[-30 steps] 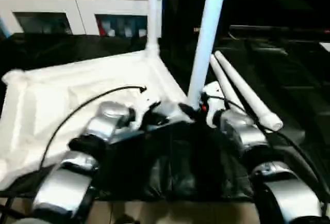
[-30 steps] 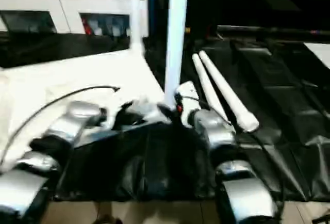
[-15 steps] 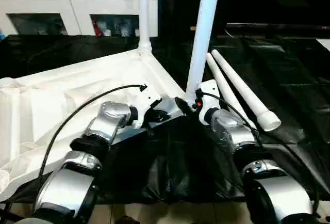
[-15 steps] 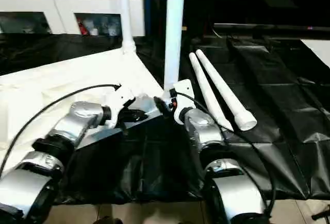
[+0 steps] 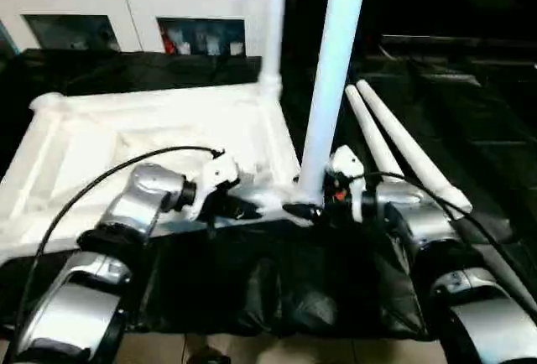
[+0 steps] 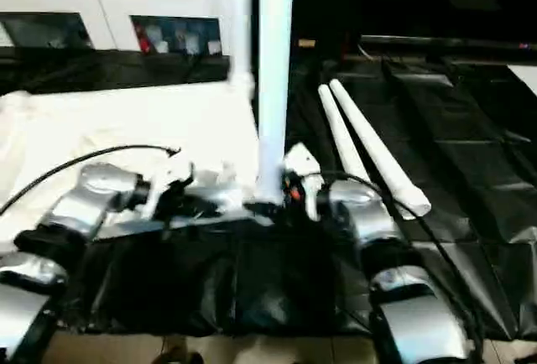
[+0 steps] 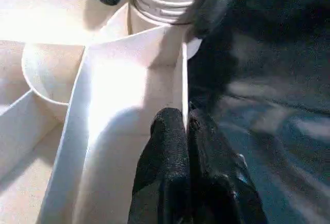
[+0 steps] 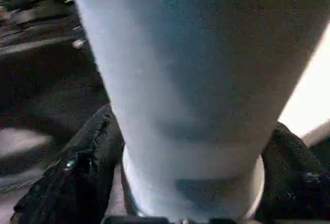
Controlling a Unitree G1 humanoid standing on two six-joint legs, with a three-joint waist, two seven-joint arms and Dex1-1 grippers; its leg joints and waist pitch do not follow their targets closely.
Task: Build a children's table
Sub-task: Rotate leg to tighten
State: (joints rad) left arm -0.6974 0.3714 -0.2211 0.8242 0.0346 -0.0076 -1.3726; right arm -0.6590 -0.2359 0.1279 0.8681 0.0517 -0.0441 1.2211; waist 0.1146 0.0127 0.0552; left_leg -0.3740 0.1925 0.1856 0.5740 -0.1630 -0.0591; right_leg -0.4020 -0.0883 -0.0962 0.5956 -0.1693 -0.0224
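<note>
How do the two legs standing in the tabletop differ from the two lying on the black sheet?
The near standing leg and far standing leg are upright, seated in corners of the tabletop. The two loose legs lie flat, side by side, on the black sheet. All are white tapered tubes.

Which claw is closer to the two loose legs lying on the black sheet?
The right. The right claw sits around the base of the near upright leg, beside the loose legs. The left claw pinches the tabletop edge, beyond that leg.
</note>
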